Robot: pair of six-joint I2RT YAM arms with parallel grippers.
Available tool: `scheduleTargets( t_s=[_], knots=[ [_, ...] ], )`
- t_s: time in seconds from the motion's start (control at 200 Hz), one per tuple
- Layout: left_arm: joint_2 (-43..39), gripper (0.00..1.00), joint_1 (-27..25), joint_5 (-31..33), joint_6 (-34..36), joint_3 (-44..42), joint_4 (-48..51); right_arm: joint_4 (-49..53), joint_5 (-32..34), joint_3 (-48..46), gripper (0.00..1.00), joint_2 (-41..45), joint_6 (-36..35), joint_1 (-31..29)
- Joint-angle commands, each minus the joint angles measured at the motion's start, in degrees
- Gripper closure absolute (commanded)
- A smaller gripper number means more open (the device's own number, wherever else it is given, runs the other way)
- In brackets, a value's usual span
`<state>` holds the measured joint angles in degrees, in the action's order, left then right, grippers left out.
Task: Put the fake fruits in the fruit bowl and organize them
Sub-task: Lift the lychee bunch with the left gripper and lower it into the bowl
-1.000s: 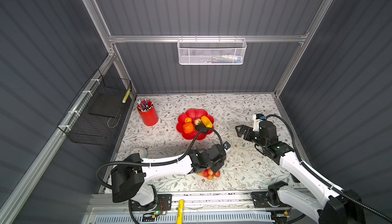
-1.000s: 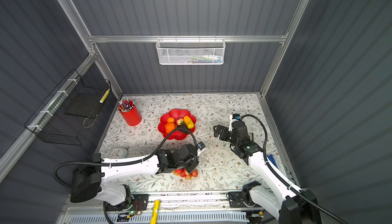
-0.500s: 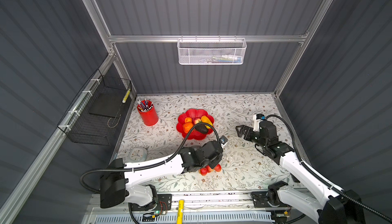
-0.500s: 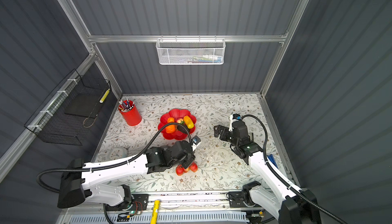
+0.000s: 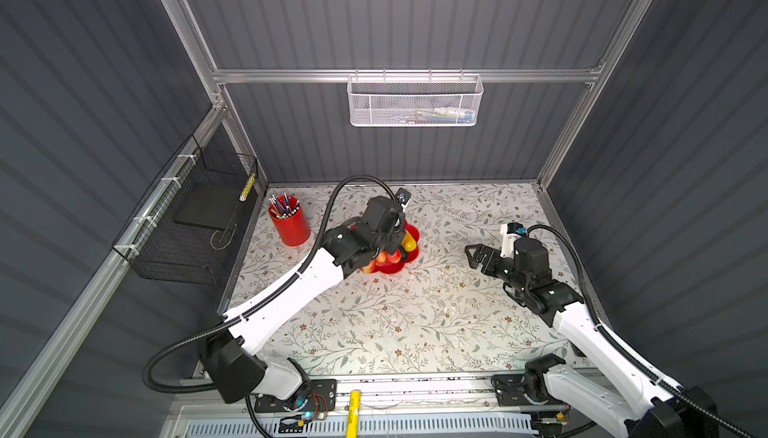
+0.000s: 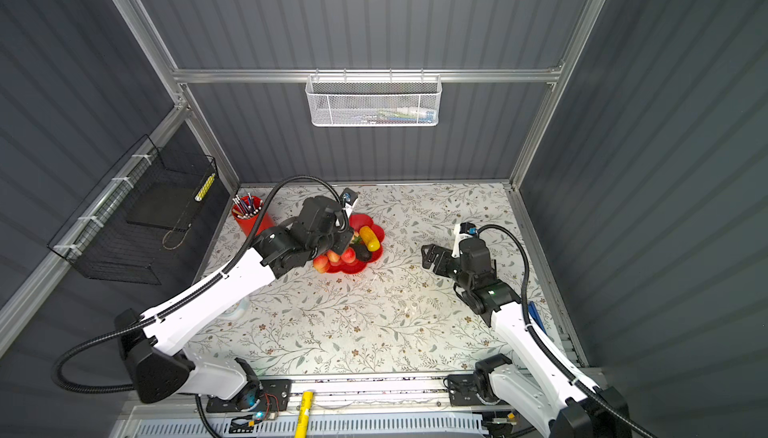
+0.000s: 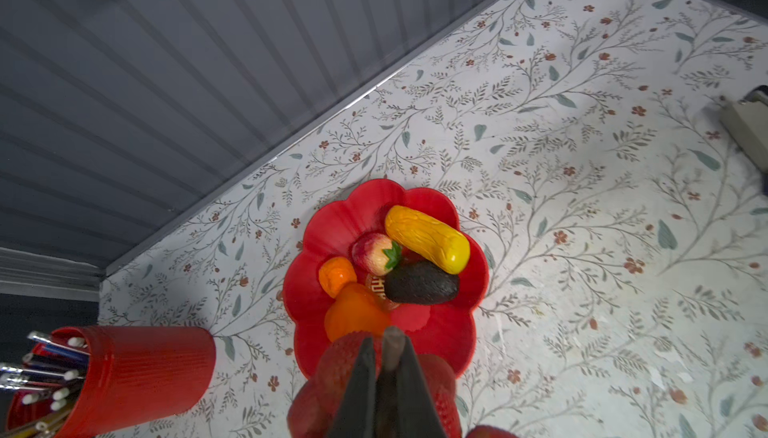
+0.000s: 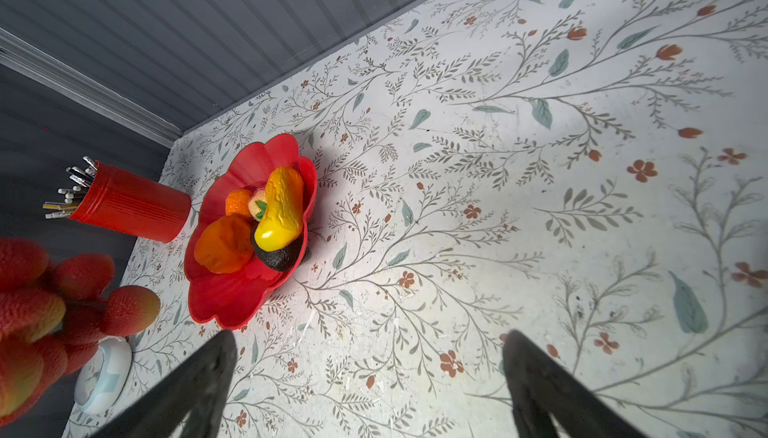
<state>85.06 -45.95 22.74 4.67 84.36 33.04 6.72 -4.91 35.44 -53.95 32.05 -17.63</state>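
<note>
Table [image 6: 374,324]: floral, lower half of a top view. Fruit bowl [image 6: 362,221]: left of centre, five fruits inside. Red berry bunch [image 6: 332,256]: hangs at the bowl's lower-left rim, pinched tight in your left tool [image 7: 380,338]; lower it onto bare petals before releasing. Right tool [image 8: 370,338]: gaping, empty.

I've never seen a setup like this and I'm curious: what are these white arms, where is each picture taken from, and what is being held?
Two white robot arms work on a floral table. Two pictures look down from overhead; the other two come from a camera on each wrist. The left gripper has its fingers shut on a red berry bunch at the edge of the red flower-shaped fruit bowl, which holds five plastic fruits. The right gripper is open and empty, off to the side. A red pen cup stands nearby.
</note>
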Motion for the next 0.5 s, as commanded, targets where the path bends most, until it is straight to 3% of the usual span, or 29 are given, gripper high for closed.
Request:
scheduleTargets(
  t_s=[0.0,0.285,0.37,0.495],
  knots=[
    [5.59,1.0,1.99,-0.89,4.01,5.54,2.23,1.91,0.67,-0.48,0.01,1.28,-0.81,0.55],
    [20.84,1.0,6.75,-5.88,4.48,15.71,3.94,2.98,0.82,-0.98,0.01,2.71,-1.8,1.45],
    [23.2,1.0,7.88,-9.46,3.19,15.37,2.6,3.06,0.79,-1.41,0.01,3.06,-1.85,1.79],
    [26.86,1.0,8.92,-9.38,1.57,15.35,2.02,2.81,0.62,-1.8,0.01,3.24,-1.99,2.34]
  ],
)
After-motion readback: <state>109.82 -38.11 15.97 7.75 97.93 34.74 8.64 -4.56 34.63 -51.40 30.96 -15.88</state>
